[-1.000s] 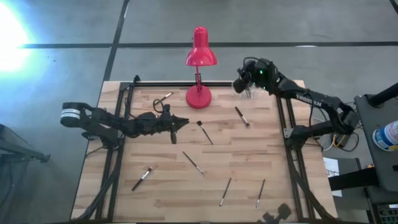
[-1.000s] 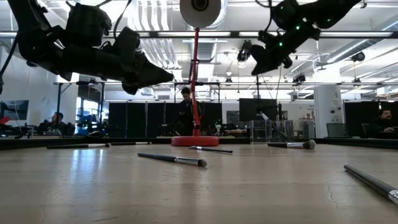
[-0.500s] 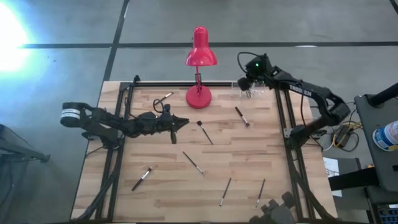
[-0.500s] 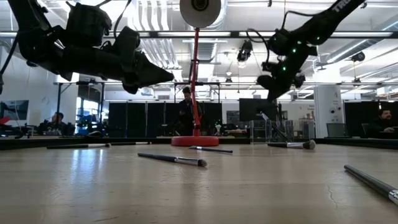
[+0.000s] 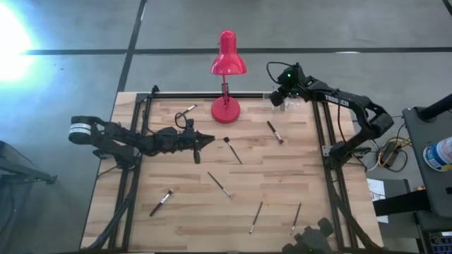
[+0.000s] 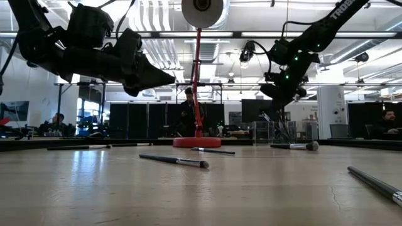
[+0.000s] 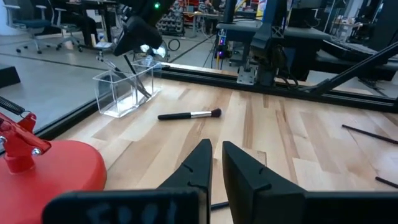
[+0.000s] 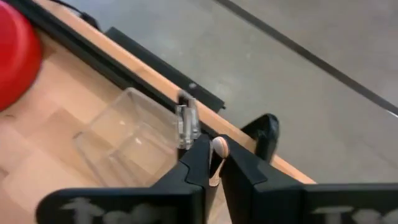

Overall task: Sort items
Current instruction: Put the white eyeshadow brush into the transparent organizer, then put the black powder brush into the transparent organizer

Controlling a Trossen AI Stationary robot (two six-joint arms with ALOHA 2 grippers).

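Several thin brushes lie flat on the wooden table: one near the lamp [image 5: 187, 110], one at the far right [image 5: 274, 131], one in the middle [image 5: 232, 149], and more toward the near edge [image 5: 256, 216]. My right gripper [image 5: 277, 99] is at the far right edge, starting to open around a brush [image 7: 135, 73] above a clear box [image 5: 286, 104]. My left gripper [image 5: 206, 139] hovers shut and empty over the table's middle left; its fingers show close together in the left wrist view [image 7: 214, 163]. My right gripper [image 8: 214, 155] has the brush between its two fingers close to its light wooden top end [image 8: 219, 145]. The fingers come from above, pointing down. The brush hangs slanting below them, its lower end [image 7: 144, 92] inside the clear box.
A red desk lamp [image 5: 227, 70] stands on its round base at the far middle edge. The clear box [image 8: 124, 146] stands on the table's far right corner. Dark frame rails [image 5: 332, 183] run along both sides. People and equipment show in the room beyond.
My right gripper has tipped from slanting to pointing down and has come down toward the clear box at the far right, now starting to open around the brush.
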